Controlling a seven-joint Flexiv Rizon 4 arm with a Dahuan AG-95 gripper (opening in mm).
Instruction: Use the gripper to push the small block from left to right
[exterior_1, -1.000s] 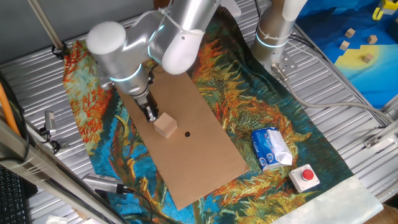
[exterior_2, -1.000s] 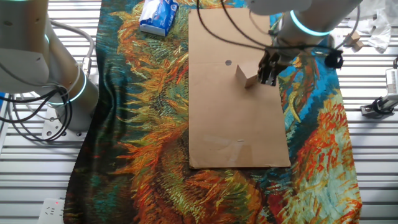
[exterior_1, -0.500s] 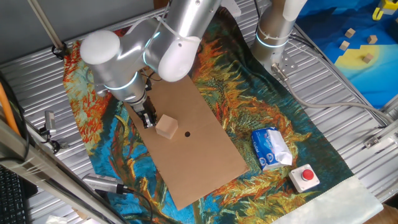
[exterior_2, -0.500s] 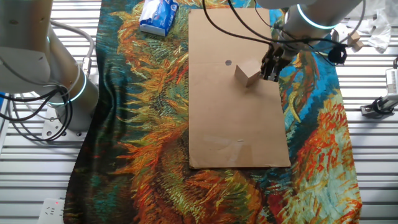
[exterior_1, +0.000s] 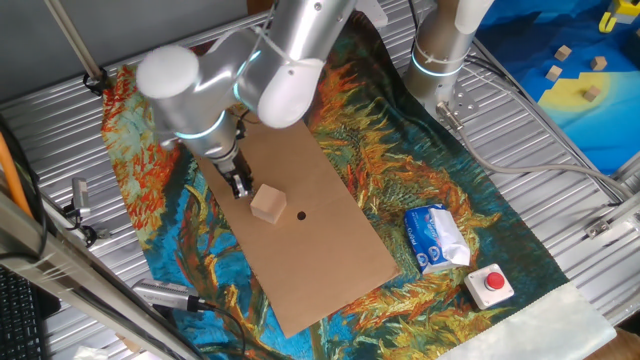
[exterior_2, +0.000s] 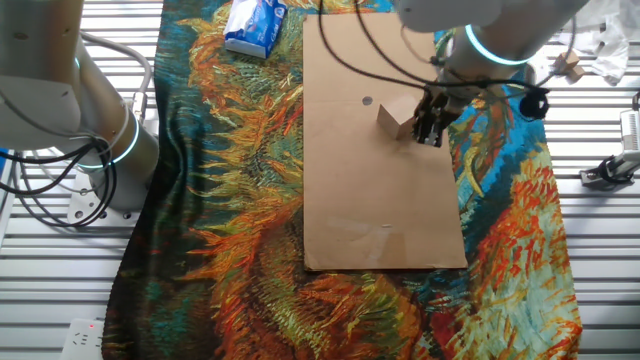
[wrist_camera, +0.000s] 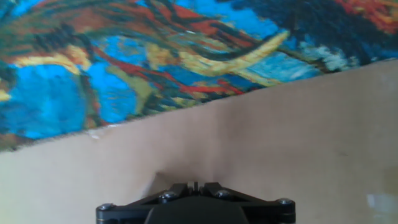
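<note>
The small block (exterior_1: 267, 203) is a light tan wooden cube on the brown cardboard sheet (exterior_1: 330, 250), just left of a small dark hole. It also shows in the other fixed view (exterior_2: 397, 120). My gripper (exterior_1: 240, 186) has its narrow black tip down at the sheet just to the block's left, very close to it; whether it touches is not clear. In the other fixed view the gripper (exterior_2: 431, 131) stands at the block's right. In the hand view the fingers (wrist_camera: 171, 193) are pressed together over cardboard, and a corner of the block shows just behind them.
A blue-and-white tissue pack (exterior_1: 436, 238) and a beige box with a red button (exterior_1: 491, 285) lie on the patterned cloth (exterior_1: 470, 190) at the right. A second arm's column (exterior_1: 445, 45) stands at the back. Tiny wooden blocks (exterior_1: 592, 92) lie on blue-yellow at the far right.
The arm's elbow swung slightly left and to the front. The gripper tip stayed close beside the block, which has barely moved.
</note>
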